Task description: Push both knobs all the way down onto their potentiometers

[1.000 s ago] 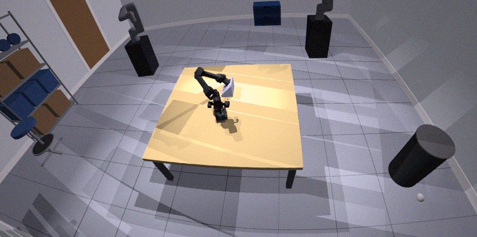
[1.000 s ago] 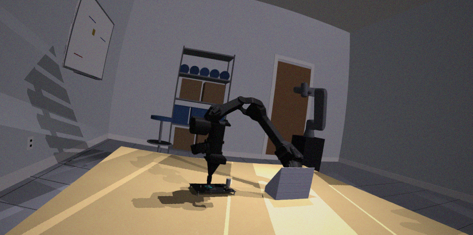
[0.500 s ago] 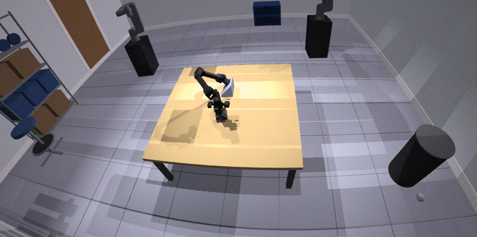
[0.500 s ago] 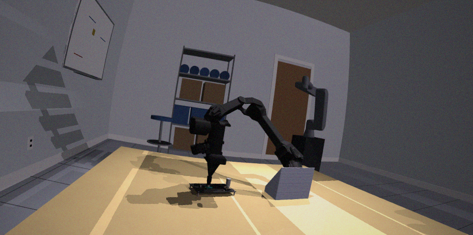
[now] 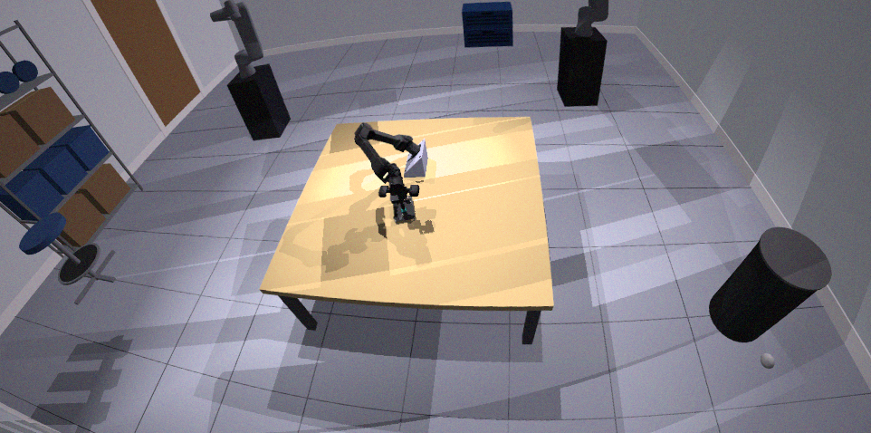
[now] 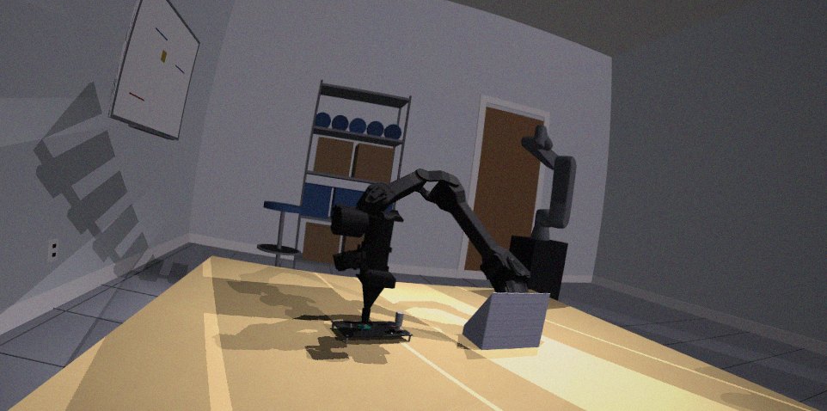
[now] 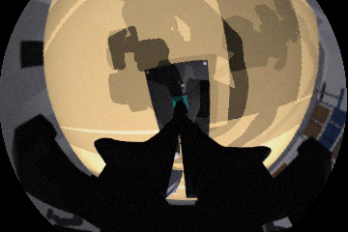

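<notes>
Gripper w/ fingers pressed together, empty, tip on teal knob at board's 9 o'clock end. Risk: off-axis push could snap pot loose. Grey knob at 3 o'clock stands proud.

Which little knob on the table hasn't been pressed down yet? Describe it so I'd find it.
On the yellow table, beside the grey wedge block, lies a dark circuit board. At its end nearest the wedge stands a pale grey knob, upright, away from the shut gripper.

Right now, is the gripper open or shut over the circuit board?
Shut, holding nothing. In the wrist view the fingers meet in a point over the circuit board; the exterior view shows the gripper tapering to one tip.
</notes>
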